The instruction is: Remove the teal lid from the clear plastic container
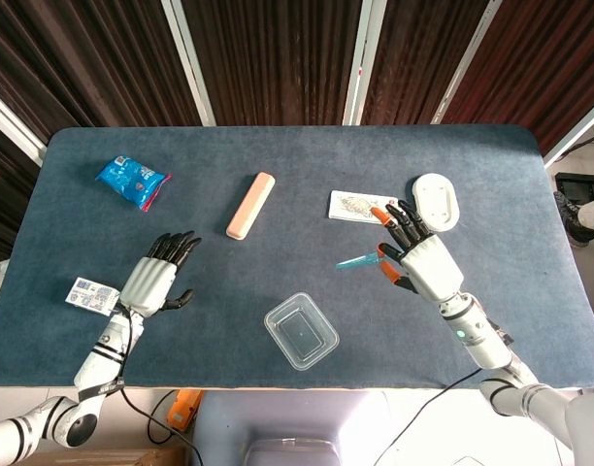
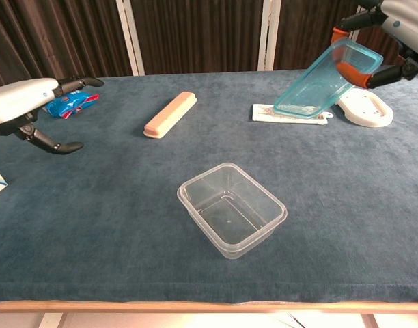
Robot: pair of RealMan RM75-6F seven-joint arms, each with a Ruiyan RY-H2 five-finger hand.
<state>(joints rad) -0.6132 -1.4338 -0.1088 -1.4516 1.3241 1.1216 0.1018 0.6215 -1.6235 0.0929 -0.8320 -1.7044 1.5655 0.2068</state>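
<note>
My right hand [image 1: 421,260] pinches the teal lid [image 2: 324,83], tilted in the air, well off to the right of the clear container [image 1: 302,330], which sits uncovered on the worktop [image 1: 297,175]. My left hand [image 1: 159,283], fingers apart and holding nothing, hovers left of the container.

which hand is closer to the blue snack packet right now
Left. The left hand is open, just in front of the blue snack packet; the right hand holds the teal lid far across the table.

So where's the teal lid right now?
The right hand holds the teal lid tilted in the air, right of the clear container, near the white card.
</note>
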